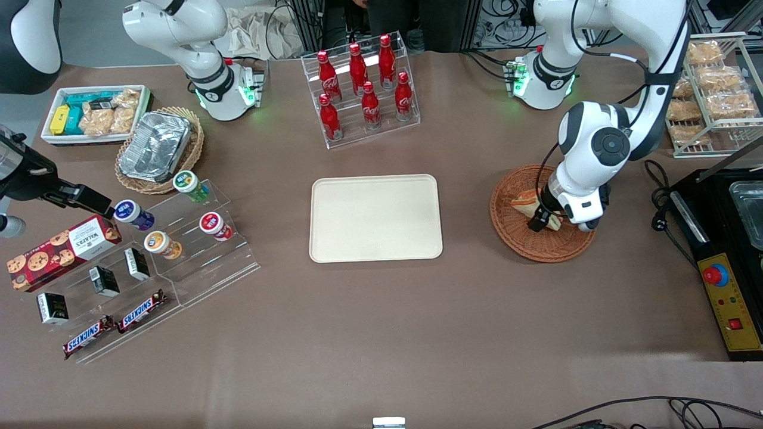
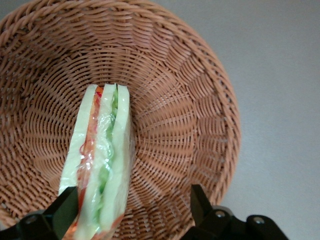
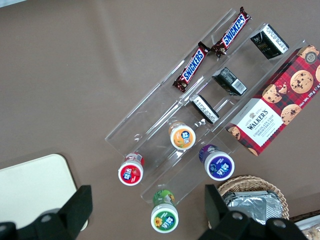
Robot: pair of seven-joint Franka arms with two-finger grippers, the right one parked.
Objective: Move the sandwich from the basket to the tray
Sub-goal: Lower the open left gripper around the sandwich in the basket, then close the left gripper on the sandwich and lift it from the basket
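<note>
Sandwich (image 2: 102, 160) lies in the basket (image 2: 190, 125), partly hidden in the front view by the working arm's gripper; much of it shows there (image 1: 523, 201), on both sides of the fingers. Wrist view shows it better: triangular wedge on edge, white bread slices, red-orange layer on one face, green lettuce-like layer in the middle, glossy as if wrapped in film. Its end nearest the camera is cut off by the frame edge.

Gripper (image 1: 545, 221) is above the basket, fingers spread wide. One black finger (image 2: 62, 210) overlaps the sandwich's outer bread slice in the wrist view, hard to say whether touching it or not; the other finger (image 2: 200, 202) stands well clear of it over bare wicker. The sandwich sits nearer the first, so not clamped.

Basket (image 1: 539, 244) is round, shallow, reddish-brown woven wicker with a ribbed spiral weave and a braided rim; nothing but the sandwich visible in it. It sits on the brown table (image 1: 381, 333) toward the working arm's end.

Tray (image 1: 375, 218) is flat, cream-beige, rectangular with rounded corners and a low rim, matte, bare, lying beside the basket toward the table's middle, apart from it.

Farther from the front camera than the tray stands a clear acrylic stepped rack of red bottles (image 1: 365, 86). Toward the parked arm's end: a paler wicker basket holding a crinkled foil container (image 1: 156, 146), and a white box of snacks (image 1: 95, 113).
</note>
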